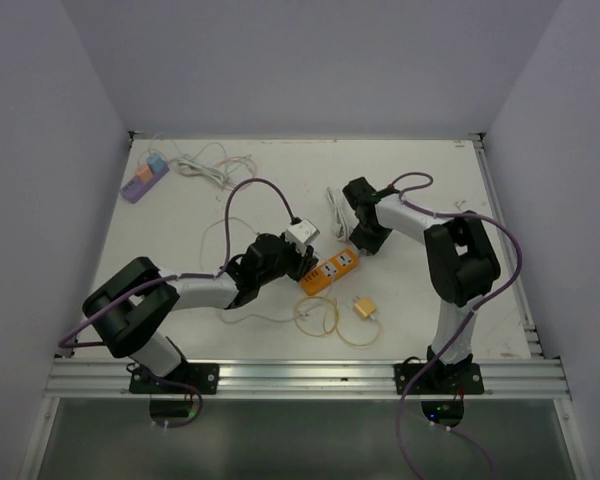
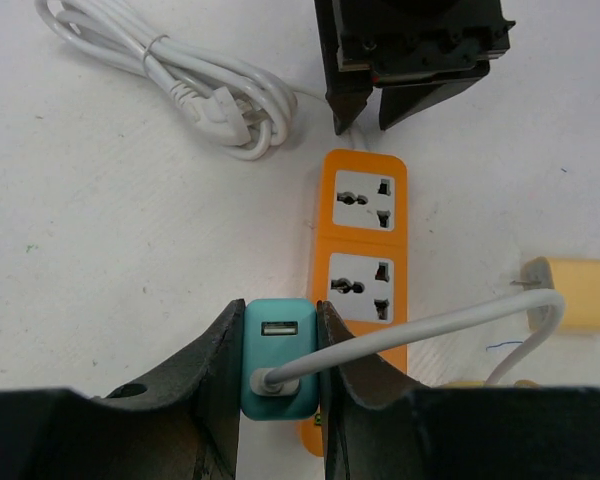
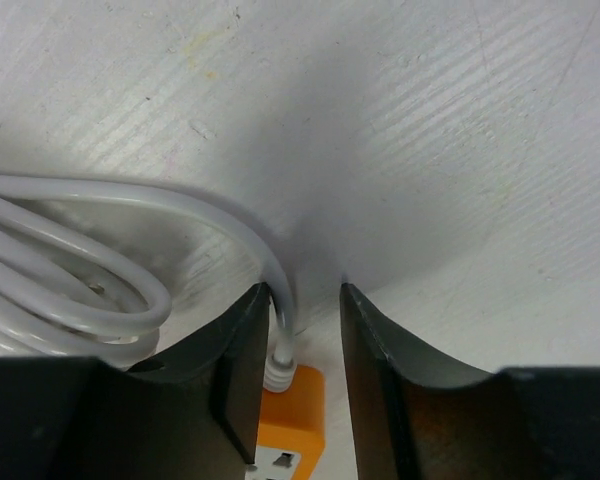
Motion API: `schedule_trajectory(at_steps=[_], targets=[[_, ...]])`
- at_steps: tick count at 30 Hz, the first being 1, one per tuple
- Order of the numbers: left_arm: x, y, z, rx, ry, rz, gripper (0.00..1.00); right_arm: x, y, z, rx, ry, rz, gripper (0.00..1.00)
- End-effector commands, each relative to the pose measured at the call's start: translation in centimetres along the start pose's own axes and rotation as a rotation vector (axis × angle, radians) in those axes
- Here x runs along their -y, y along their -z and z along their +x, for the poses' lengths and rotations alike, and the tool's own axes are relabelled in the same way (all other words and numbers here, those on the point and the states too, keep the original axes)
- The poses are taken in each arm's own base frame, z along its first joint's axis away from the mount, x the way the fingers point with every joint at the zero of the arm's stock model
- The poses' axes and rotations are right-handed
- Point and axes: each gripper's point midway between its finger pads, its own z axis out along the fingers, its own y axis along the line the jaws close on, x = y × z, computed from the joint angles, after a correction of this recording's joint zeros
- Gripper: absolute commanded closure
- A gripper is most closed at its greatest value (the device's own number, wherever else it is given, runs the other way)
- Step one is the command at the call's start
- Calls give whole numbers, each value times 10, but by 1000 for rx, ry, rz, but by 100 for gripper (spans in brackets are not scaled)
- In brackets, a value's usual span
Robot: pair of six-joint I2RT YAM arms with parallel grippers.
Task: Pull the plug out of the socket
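The orange power strip (image 1: 330, 270) lies on the white table; in the left wrist view (image 2: 365, 250) it shows two empty sockets. My left gripper (image 2: 278, 345) is shut on the teal USB plug (image 2: 277, 370), which sits at the strip's near left edge with a white cable (image 2: 430, 325) coming out of it. Its pins are hidden, so I cannot tell whether it sits in a socket. My right gripper (image 3: 305, 300) is open, and its jaws straddle the strip's white cord (image 3: 278, 290) at the strip's far end (image 3: 295, 415). It also shows in the top view (image 1: 360, 245).
A coiled white cable (image 2: 210, 85) lies left of the strip's far end. A yellow plug (image 1: 364, 307) with a thin looped wire lies near the front. A purple power strip (image 1: 144, 180) and loose white cable (image 1: 208, 165) lie at the back left.
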Motion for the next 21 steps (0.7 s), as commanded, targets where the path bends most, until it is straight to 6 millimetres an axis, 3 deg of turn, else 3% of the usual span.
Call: schedule_trajectory(at_steps=[1,8,13,19,21], targets=[[-7,-7,-17,56,17,-43,93,11,13,-18,73,31,4,61],[-30,-16,-22,30,-25,-164,78,19,42,-36,147,60,-27,57],[-36,-28,-30,13,-80,-184,56,27,69,-47,205,98,-77,57],[-40,-25,-32,-5,-69,-211,47,34,97,-46,226,199,-182,53],[-41,-19,-25,-6,-47,-222,37,33,102,-37,216,266,-228,49]])
